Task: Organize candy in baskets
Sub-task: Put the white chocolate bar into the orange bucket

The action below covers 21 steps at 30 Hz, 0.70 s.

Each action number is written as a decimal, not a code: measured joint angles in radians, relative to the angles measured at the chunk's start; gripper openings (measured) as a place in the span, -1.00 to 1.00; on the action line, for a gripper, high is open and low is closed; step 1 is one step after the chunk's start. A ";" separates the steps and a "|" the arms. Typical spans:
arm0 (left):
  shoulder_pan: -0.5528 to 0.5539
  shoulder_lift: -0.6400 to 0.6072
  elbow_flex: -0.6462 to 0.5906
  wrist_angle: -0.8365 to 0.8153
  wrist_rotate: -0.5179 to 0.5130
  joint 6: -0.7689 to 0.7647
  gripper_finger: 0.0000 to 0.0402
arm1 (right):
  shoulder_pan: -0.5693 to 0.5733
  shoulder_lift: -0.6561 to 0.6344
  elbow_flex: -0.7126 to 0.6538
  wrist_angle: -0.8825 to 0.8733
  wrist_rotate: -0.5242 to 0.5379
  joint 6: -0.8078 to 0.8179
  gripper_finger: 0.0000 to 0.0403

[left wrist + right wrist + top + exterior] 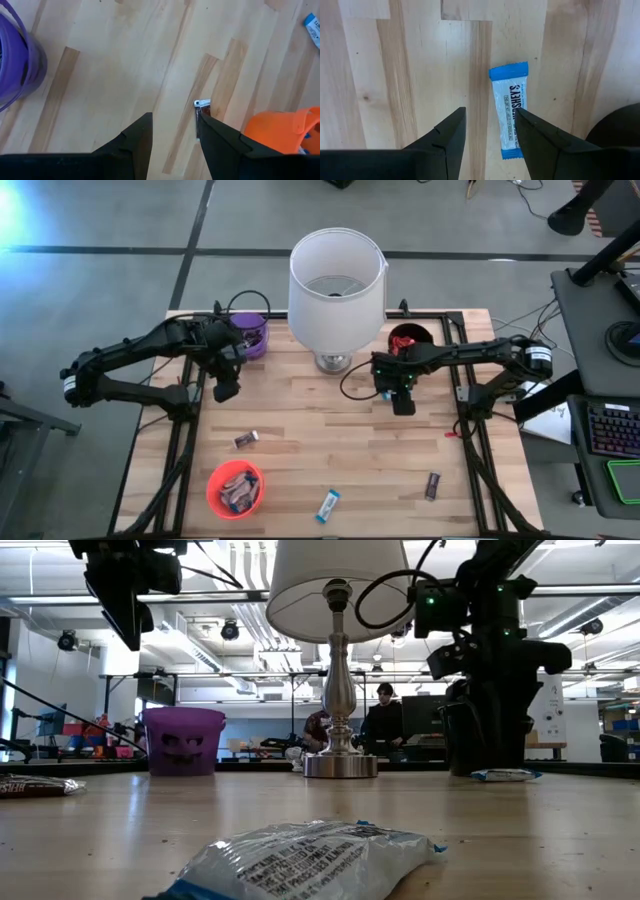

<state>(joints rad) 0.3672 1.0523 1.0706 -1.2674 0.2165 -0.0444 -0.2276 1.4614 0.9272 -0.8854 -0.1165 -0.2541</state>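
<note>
My left gripper [226, 392] [172, 117] hangs open high over bare table, just near of the purple basket [250, 335]. A dark brown candy [247, 439] [202, 106] lies on the table below it, half hidden behind one finger. My right gripper [403, 408] [490, 112] stands open, pointing down, near the black basket [410, 338]. A blue-and-white candy [509, 112] lies flat on the wood under it, beside one finger and apart from it. The orange-red basket [235, 487] at the near left holds several candies.
A big white lamp [335, 285] stands at the far middle between the two arms. Another blue-and-white candy [329, 505] and a dark candy [432, 485] lie near the front edge. People sit in the room beyond the table [385, 720].
</note>
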 joint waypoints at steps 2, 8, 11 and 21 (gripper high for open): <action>0.000 0.000 0.000 0.000 0.000 -0.001 -0.31 | 0.000 0.000 -0.001 0.003 -0.001 -0.005 -0.21; 0.000 0.000 0.000 0.000 0.000 -0.010 -0.31 | 0.000 0.000 -0.003 0.015 -0.013 -0.010 -0.21; 0.000 0.000 0.000 0.000 0.000 -0.011 -0.31 | 0.000 0.004 -0.024 0.036 -0.061 -0.009 -0.21; 0.000 0.000 0.000 0.000 0.000 -0.018 -0.31 | 0.000 -0.020 -0.071 0.064 -0.037 0.040 -0.24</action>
<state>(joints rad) 0.3672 1.0523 1.0706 -1.2674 0.2165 -0.0624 -0.2276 1.4417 0.8562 -0.8219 -0.1532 -0.2145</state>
